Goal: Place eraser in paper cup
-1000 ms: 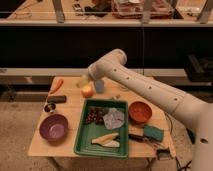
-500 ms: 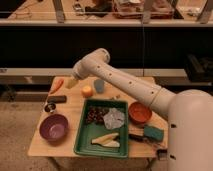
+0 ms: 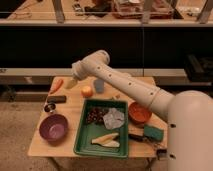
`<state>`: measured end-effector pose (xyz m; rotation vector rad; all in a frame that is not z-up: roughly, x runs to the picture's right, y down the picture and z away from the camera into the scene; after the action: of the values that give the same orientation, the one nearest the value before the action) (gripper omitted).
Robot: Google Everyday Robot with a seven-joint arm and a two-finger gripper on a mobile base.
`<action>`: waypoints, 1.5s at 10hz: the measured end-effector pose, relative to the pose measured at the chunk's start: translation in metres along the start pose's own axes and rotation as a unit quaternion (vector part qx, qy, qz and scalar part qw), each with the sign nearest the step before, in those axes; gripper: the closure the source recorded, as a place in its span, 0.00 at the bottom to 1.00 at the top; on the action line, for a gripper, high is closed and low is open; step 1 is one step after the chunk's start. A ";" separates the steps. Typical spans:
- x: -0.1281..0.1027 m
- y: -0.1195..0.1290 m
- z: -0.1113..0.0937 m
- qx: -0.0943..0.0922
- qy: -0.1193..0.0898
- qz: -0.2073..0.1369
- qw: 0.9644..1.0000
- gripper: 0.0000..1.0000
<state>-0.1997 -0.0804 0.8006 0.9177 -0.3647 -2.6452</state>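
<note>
A white robot arm (image 3: 130, 87) reaches from the lower right of the frame across a wooden table (image 3: 70, 111). Its gripper (image 3: 72, 82) hangs over the table's far side, upper left of centre, between a carrot (image 3: 56, 85) and an orange fruit (image 3: 87, 91). The fingers stand spread and grip nothing. The eraser (image 3: 56, 99), a small black block, lies flat on the table left of centre, just below the carrot. It is lower left of the gripper and apart from it. Just below the eraser sits a small round dark tin (image 3: 49, 107), and below that a purple bowl (image 3: 53, 128) near the table's front left corner. A grey-blue cup (image 3: 99, 86) stands just right of the orange fruit, close against the arm. The paper cup cannot be told from the pale tip of the arm from here. A green tray (image 3: 86, 140) fills the middle of the table, holding a dark cluster (image 3: 93, 116), a crumpled grey piece (image 3: 114, 119) and a pale yellow piece (image 3: 107, 140). Right of the tray are an orange bowl (image 3: 139, 113) and, lower in the frame, a green sponge (image 3: 153, 132).
</note>
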 end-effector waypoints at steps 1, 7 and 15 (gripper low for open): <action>0.010 -0.008 0.021 0.014 0.009 -0.031 0.999 0.20; 0.004 -0.034 0.103 0.136 -0.050 -0.098 0.985 0.20; -0.020 -0.067 0.149 0.173 -0.059 -0.052 0.982 0.20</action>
<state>-0.2929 0.0083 0.9026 0.8986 -0.8503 -2.7905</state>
